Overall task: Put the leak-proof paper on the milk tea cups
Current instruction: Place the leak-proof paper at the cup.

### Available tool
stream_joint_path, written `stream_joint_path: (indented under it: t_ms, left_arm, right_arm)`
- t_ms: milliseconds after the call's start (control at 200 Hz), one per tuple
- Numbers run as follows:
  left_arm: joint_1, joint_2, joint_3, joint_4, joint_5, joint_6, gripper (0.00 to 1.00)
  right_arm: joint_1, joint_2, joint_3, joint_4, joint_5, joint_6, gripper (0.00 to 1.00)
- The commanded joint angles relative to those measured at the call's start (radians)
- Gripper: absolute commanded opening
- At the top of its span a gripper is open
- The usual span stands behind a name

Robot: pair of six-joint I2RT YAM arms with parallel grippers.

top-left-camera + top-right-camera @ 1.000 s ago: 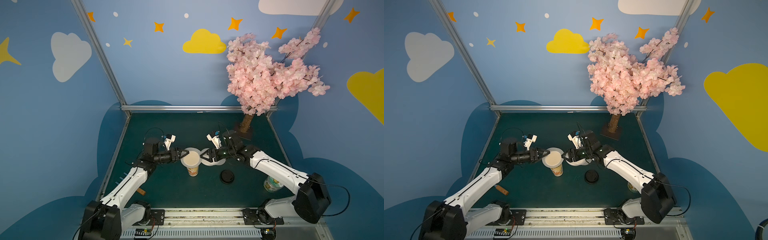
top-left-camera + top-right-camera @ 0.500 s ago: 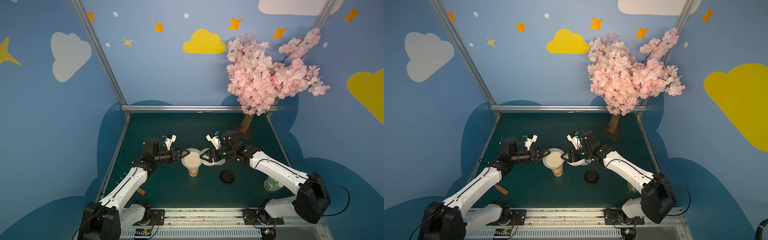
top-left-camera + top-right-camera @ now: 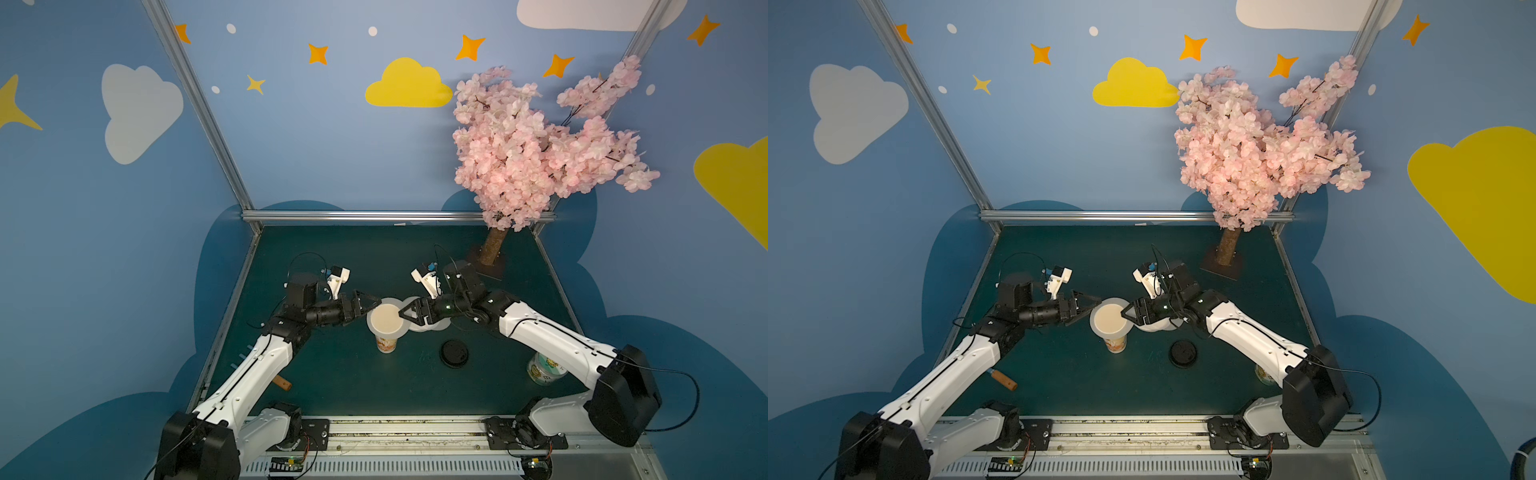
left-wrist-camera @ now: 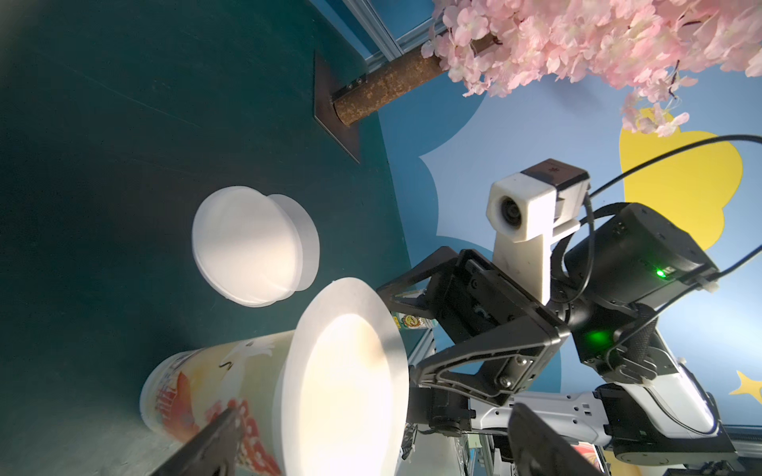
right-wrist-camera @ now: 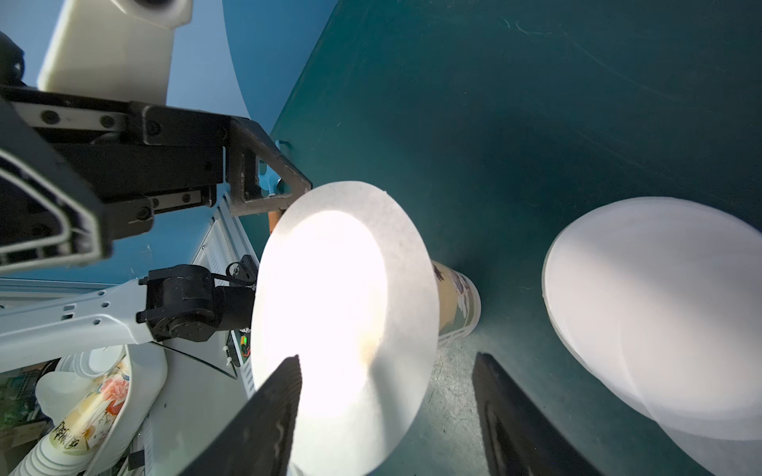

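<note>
the leak-proof paper [image 3: 386, 318] is thin, matt, translucent; the milk tea cup [image 3: 386, 345] smooth printed paper; the surface [image 3: 332, 374] matt, finely scratched; the trunk [image 4: 391, 82] rough bark; the lid [image 3: 454, 353] black plastic.

A robot test booth dressed up like a sky

Blue walls [image 3: 311, 145] with painted clouds [image 3: 408, 85] and stars [image 3: 318, 53], a fake pink tree [image 3: 528, 149], two robot arms [image 3: 257, 365] by a green bench [image 3: 374, 257].

Left arm [image 3: 257, 365] and right arm [image 3: 548, 338] had white shells, black joints, looping black cables [image 3: 699, 392]; the right gripper [image 4: 396, 327] was black, triangular-fingered, screw-studded.
</note>
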Motion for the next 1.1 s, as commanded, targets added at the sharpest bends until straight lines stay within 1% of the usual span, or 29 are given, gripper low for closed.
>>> stream_joint_path:
  t_ms: [0, 120, 225, 435, 821, 1091]
  left_arm:
    - [0.026, -0.044, -0.009, -0.043, -0.028, 0.033, 1.0]
    - [0.038, -0.051, -0.007, -0.087, -0.052, 0.06, 1.0]
    - [0.04, -0.052, -0.016, -0.078, -0.052, 0.066, 1.0]
    - [0.042, -0.069, -0.037, -0.066, -0.066, 0.078, 1.0]
    - [0.042, -0.058, -0.048, -0.054, -0.054, 0.087, 1.0]
    - [0.043, -0.06, -0.053, -0.054, -0.056, 0.093, 1.0]
  right_arm:
    - [0.008, 0.012, 0.036, -0.015, -0.007, -0.018, 0.68]
    - [0.01, 0.021, 0.037, -0.004, -0.022, -0.007, 0.65]
    - [0.017, 0.022, 0.036, -0.002, -0.019, 0.002, 0.65]
    - [0.039, 0.012, 0.035, -0.013, 0.022, 0.015, 0.61]
    - [0.072, 0.032, 0.069, -0.063, 0.138, 0.023, 0.62]
    - [0.086, 0.047, 0.087, -0.069, 0.121, 0.025, 0.63]
